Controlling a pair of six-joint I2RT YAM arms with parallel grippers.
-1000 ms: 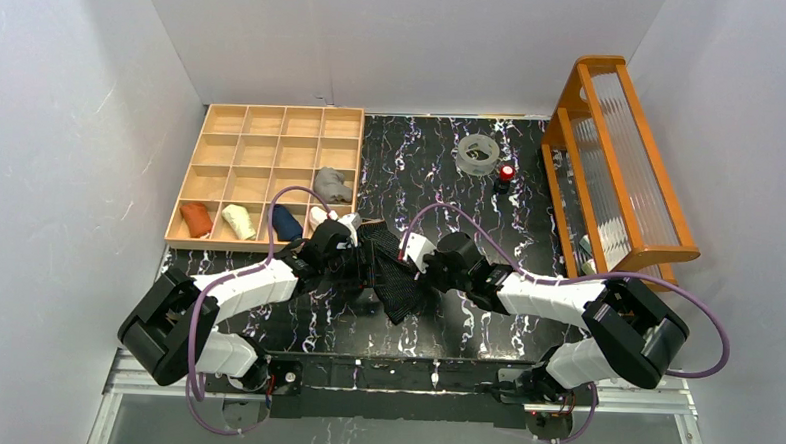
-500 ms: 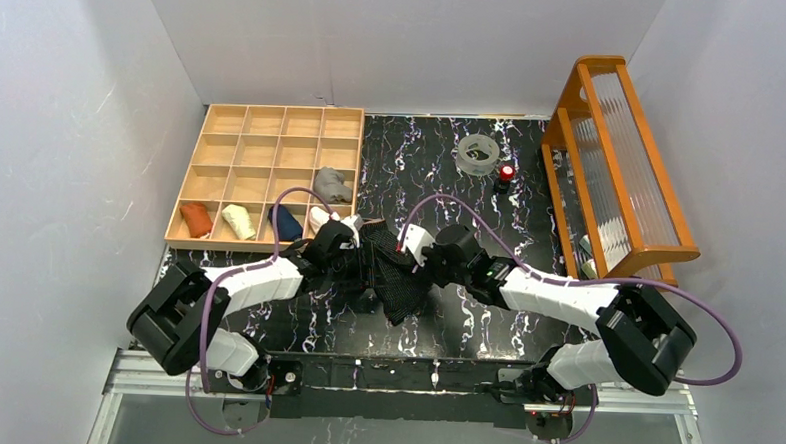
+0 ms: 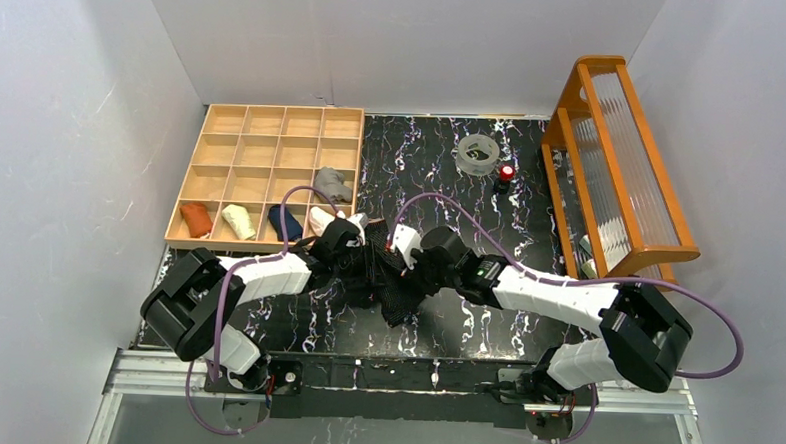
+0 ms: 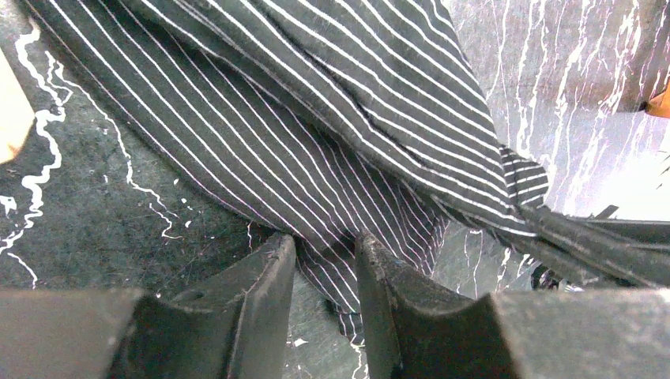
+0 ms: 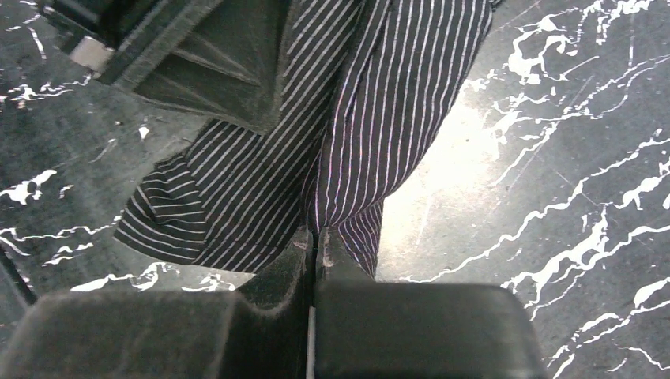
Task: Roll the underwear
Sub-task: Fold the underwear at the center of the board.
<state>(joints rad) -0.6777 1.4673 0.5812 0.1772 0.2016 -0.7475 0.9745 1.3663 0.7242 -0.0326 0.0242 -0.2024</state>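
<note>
The black underwear (image 3: 390,280) with thin pale stripes lies bunched on the dark marble table, between my two grippers. In the left wrist view its striped cloth (image 4: 316,118) spreads ahead, and one fold runs down between the fingers. My left gripper (image 4: 324,241) stands partly open around that fold, with a gap still showing beside the cloth. In the top view this gripper (image 3: 359,263) is at the garment's left edge. My right gripper (image 5: 314,233) is shut on a hanging fold of the underwear (image 5: 371,118). From above, the right gripper (image 3: 408,273) is at the garment's right side.
A wooden compartment tray (image 3: 263,126) at the back left holds rolled garments: orange-brown (image 3: 197,218), cream (image 3: 237,219), dark blue (image 3: 287,220) and grey (image 3: 332,185). A clear tape ring (image 3: 478,154) and a small red-topped object (image 3: 506,174) sit at the back. An orange rack (image 3: 612,162) stands at the right.
The right gripper has moved slightly closer to the left one, bunching the underwear narrower. The left jaws have narrowed around a fold. The right jaws have closed fully on the cloth.
</note>
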